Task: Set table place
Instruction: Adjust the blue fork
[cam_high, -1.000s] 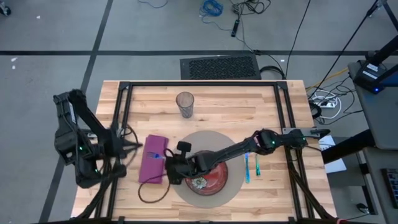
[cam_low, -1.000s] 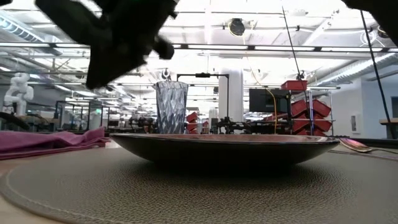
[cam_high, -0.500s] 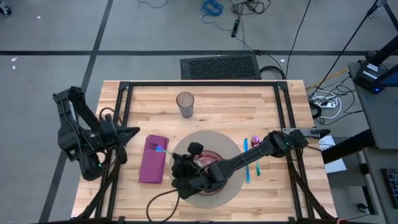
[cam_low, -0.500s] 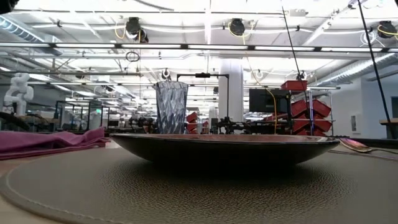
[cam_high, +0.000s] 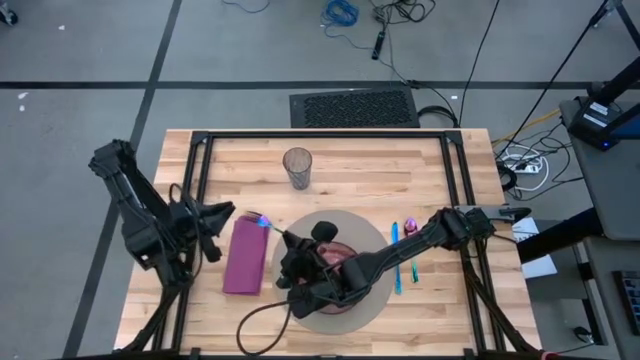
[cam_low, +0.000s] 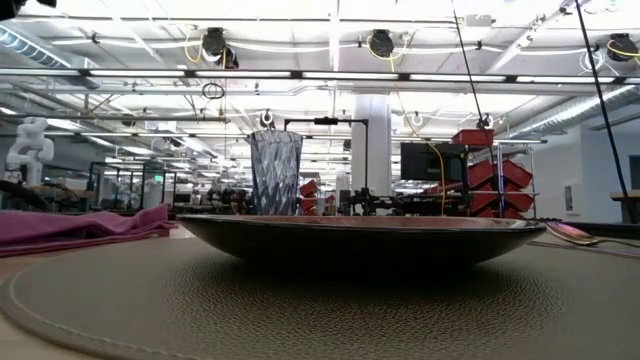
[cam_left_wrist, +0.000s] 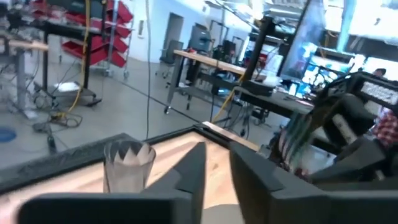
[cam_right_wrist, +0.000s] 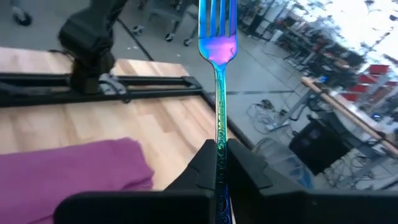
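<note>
The right hand (cam_high: 277, 238), reaching across the red plate (cam_high: 335, 268) on the round mat (cam_high: 375, 235), is clamped on the handle of an iridescent blue fork (cam_right_wrist: 217, 68), tines up, hovering over the inner edge of the purple napkin (cam_high: 245, 258). The left hand (cam_high: 222, 213) is moving just beside the napkin's far side, its fingers a little apart around nothing. The glass (cam_high: 297, 168) stands well clear toward the back of the worktop (cam_high: 400, 165); two more pieces of cutlery (cam_high: 404, 262) lie right of the mat. The likely risk: held by a thin grip low on the handle, the fork may pivot or slip on release, landing crooked, dragging the napkin, or striking the plate rim.
</note>
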